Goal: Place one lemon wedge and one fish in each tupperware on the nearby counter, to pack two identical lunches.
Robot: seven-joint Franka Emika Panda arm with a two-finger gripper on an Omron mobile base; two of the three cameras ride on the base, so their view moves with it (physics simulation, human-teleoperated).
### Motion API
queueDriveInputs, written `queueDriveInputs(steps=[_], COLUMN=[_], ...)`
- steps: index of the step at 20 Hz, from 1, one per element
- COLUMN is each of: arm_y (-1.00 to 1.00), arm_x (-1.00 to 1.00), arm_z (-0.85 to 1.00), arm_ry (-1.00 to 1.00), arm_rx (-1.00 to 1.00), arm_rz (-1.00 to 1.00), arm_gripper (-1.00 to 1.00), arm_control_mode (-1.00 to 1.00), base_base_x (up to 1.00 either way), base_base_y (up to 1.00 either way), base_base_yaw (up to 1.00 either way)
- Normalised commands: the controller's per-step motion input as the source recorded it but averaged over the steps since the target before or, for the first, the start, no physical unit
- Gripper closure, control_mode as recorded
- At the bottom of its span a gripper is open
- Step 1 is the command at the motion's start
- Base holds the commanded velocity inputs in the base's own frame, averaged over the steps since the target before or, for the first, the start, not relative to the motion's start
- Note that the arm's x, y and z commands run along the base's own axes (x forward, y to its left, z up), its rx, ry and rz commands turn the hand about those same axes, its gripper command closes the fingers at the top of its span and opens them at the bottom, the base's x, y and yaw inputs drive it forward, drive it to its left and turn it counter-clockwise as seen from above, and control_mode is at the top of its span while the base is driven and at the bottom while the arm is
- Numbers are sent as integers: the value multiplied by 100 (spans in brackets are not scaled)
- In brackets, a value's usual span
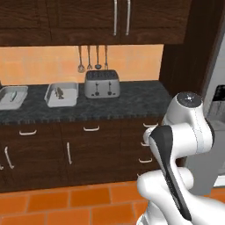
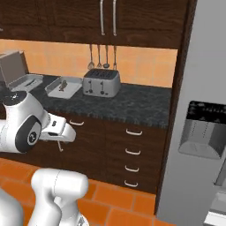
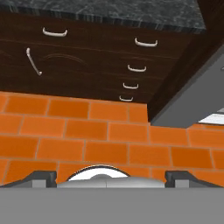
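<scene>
Two tupperware trays sit on the table (image 1: 132,102), well ahead of my hand and up above it. The nearer tray (image 1: 62,95) lies just beside a silver toaster (image 1: 102,83) and holds one small brownish fish (image 1: 59,92). The farther tray (image 1: 12,97) lies beyond it, away from the toaster, with a pale bluish fish (image 1: 13,94) inside; its outer end is cut off by the edge of the left base view. In the right base view the same two trays (image 2: 64,86) (image 2: 25,81) appear in a row beside the toaster (image 2: 102,82), the farther one in front of a grey appliance (image 2: 12,65).

My hand (image 3: 106,177) points down at the orange floor tiles (image 3: 100,140), low in front of the dark wood drawers (image 3: 96,57) with white handles. Its two fingertips (image 3: 42,178) stand far apart, set wide, with nothing between them. To one side of the hand rises the grey refrigerator (image 2: 201,110). Four utensils (image 1: 93,58) hang on the orange wall above the toaster, under dark upper cabinets (image 1: 88,19). I see no lemon wedge in either tray.
</scene>
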Motion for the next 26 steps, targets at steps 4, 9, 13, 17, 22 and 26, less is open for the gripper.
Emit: queueDriveInputs(steps=[4, 9, 13, 17, 22, 26], arm_y=[0, 0, 0, 0, 0, 0], arm_x=[0, 0, 0, 0, 0, 0], arm_z=[0, 0, 0, 0, 0, 0], arm_ry=[0, 0, 0, 0, 0, 0], arm_rx=[0, 0, 0, 0, 0, 0], arm_rz=[0, 0, 0, 0, 0, 0], arm_gripper=[-100, -100, -100, -100, -100, -100], arm_control_mode=[100, 100, 100, 100, 100, 100], base_base_x=[0, 0, 0, 0, 2, 33], base_base_y=[-100, -100, -100, -100, -95, -51], base_base_yaw=[-1, 0, 0, 0, 0, 0])
